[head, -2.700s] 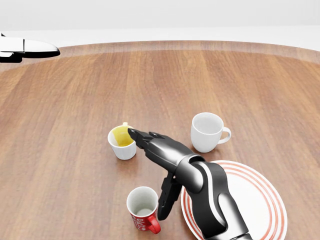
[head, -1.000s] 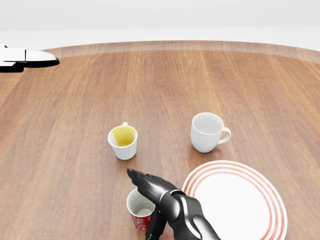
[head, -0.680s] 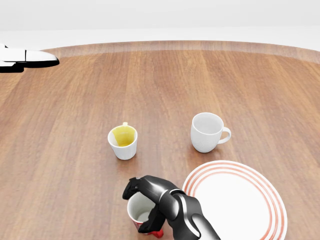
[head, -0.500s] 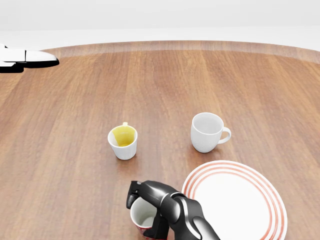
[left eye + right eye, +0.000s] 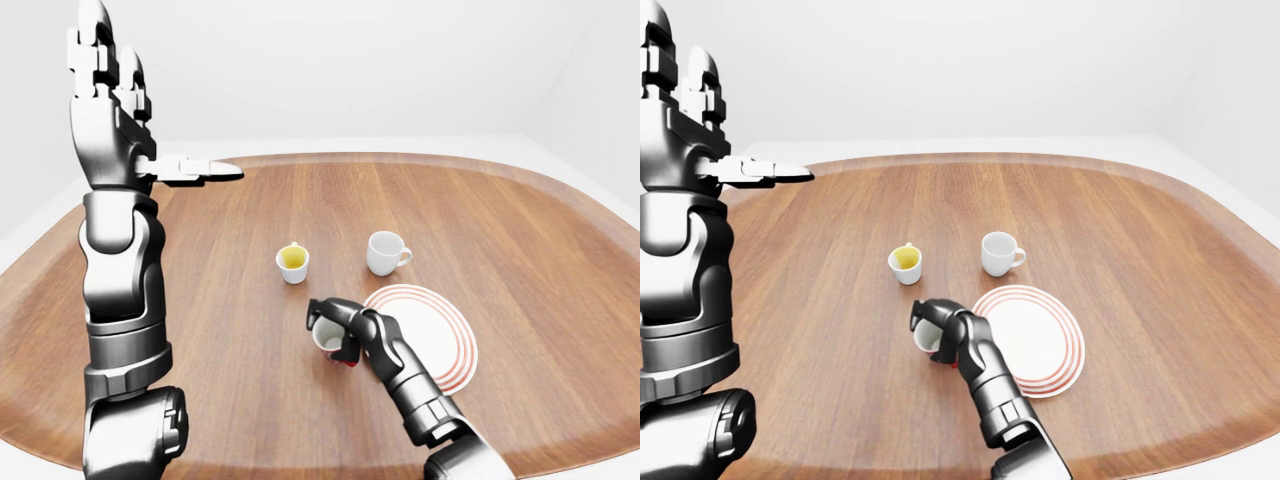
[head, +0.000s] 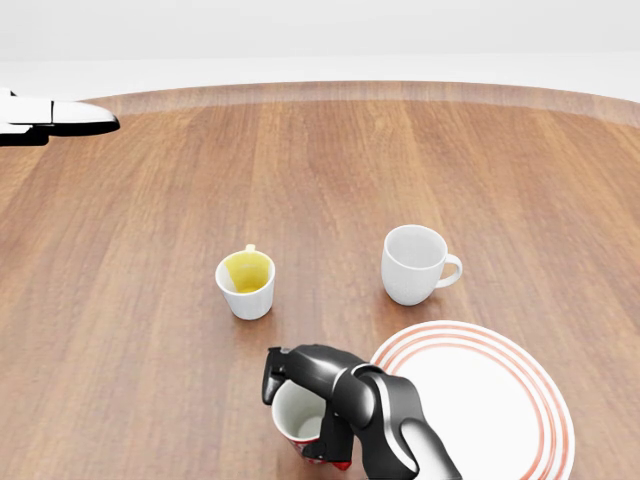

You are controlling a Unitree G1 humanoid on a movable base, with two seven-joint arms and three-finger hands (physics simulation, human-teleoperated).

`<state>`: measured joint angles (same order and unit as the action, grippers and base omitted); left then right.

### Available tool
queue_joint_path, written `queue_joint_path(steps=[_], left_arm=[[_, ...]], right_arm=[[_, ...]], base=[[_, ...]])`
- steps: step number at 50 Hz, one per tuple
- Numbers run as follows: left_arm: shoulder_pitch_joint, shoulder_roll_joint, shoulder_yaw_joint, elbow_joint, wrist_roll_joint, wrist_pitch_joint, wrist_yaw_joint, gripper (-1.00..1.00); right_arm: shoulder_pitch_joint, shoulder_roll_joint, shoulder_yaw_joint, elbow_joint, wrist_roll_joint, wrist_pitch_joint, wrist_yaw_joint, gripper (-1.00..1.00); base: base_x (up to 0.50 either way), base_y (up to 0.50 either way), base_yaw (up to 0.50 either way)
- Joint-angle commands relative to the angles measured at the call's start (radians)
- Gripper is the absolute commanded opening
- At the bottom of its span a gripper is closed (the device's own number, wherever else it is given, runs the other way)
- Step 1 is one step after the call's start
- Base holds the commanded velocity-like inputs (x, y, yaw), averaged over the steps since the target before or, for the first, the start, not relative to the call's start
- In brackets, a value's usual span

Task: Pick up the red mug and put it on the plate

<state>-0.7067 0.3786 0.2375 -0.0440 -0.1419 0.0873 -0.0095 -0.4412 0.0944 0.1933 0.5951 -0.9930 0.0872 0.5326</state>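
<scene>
Eye views alone show the left robot hand [image 5: 100, 70] raised, fingers spread. Right robot hand [image 6: 305, 390] is clamped round the red ceramic mug [image 6: 300, 415], white inside, tilted, just left of the red-ringed white plate [image 6: 480, 400] on the wooden worktop [image 6: 150, 250]. Earlier it stood upright

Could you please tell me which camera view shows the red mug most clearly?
The head view: the red mug is largest there, its white inside visible between the right hand's fingers. Both eye views show it small, mostly hidden by that hand.
</scene>
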Motion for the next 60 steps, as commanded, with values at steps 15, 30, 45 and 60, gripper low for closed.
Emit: queue_joint_path(steps=[15, 30, 45, 60], left_arm=[[-0.015, -0.013, -0.012, -0.017, 0.014, 0.000, -0.001, 1.00], [-0.023, -0.012, -0.015, -0.015, 0.022, 0.000, -0.008, 1.00], [-0.022, -0.023, -0.021, -0.021, 0.033, 0.000, -0.009, 1.00], [-0.019, -0.026, -0.022, -0.027, 0.034, 0.000, -0.008, 1.00]], right_arm=[[-0.002, -0.075, -0.051, -0.359, 0.038, 0.000, 0.128, -1.00], [-0.002, -0.126, -0.092, -0.437, 0.038, 0.000, 0.166, -1.00], [0.013, -0.183, -0.141, -0.474, 0.067, 0.000, 0.166, -1.00], [0.056, -0.215, -0.171, -0.515, 0.108, 0.000, 0.166, -1.00]], base=[[0.00, 0.00, 0.00], [0.00, 0.00, 0.00], [0.00, 0.00, 0.00], [0.00, 0.00, 0.00]])
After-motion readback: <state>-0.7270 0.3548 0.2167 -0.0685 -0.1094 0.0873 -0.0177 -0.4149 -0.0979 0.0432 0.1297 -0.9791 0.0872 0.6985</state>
